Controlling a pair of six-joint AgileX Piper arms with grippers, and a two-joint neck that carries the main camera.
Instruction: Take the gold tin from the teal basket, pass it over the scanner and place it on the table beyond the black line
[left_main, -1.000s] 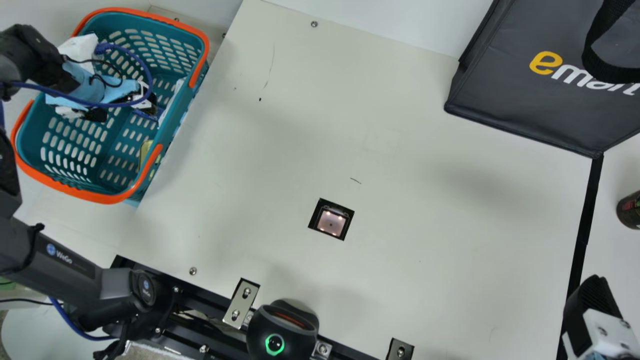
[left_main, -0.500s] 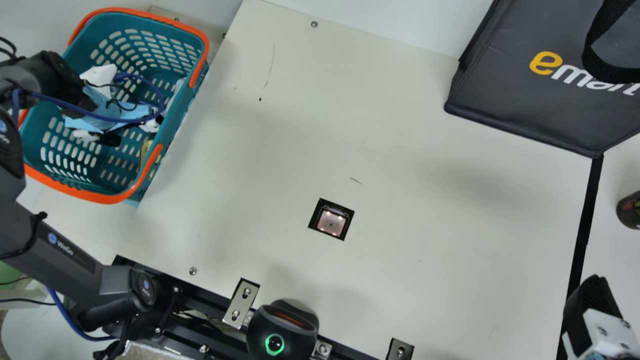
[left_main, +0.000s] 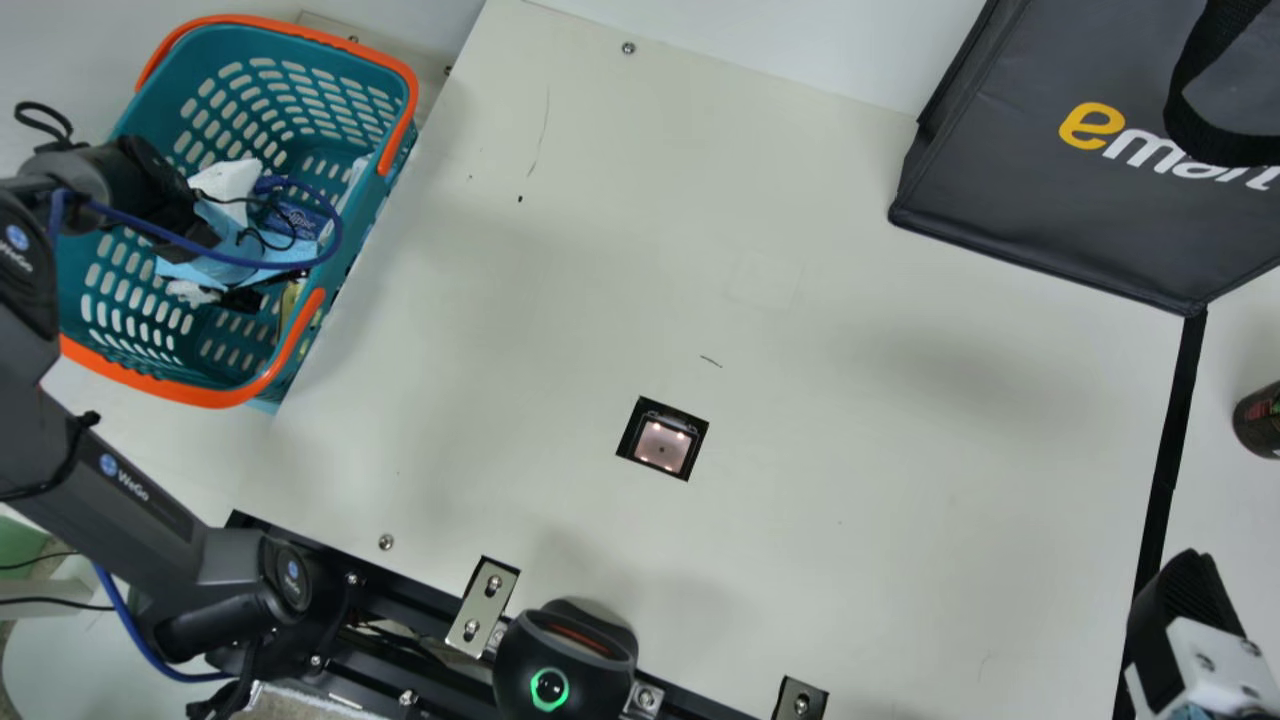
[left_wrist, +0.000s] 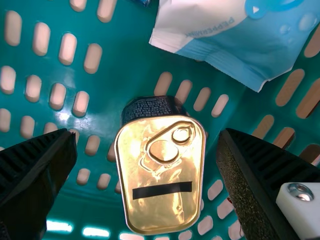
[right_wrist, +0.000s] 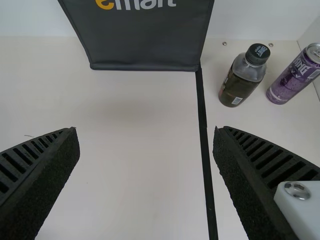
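Observation:
In the main view my left gripper (left_main: 255, 275) is down inside the teal basket (left_main: 215, 395), its fingers mostly hidden by its own wrist and cables. The left wrist view has the gold tin (left_wrist: 160, 172) lying between the spread fingers of my left gripper (left_wrist: 147, 150), touching neither, against the teal basket wall (left_wrist: 100, 125). My right gripper (left_main: 1185, 590) is at the main view's lower right; in the right wrist view the right gripper (right_wrist: 146, 145) stands open and holds nothing. The scanner (left_main: 662, 445) is set in the table, and the black line (left_main: 1165, 480) runs down its right side.
A light-blue packet (left_wrist: 235, 30) lies near the tin in the basket. A dark shopping bag (left_main: 1060, 210) stands at the back right. Beyond the black line are a bottle (right_wrist: 242, 77) and a purple can (right_wrist: 296, 75). A black device (left_main: 565, 660) sits at the front edge.
My left arm has moved right and toward the table's front within the basket area, its gripper shifting toward the basket's near end. The right arm has kept still.

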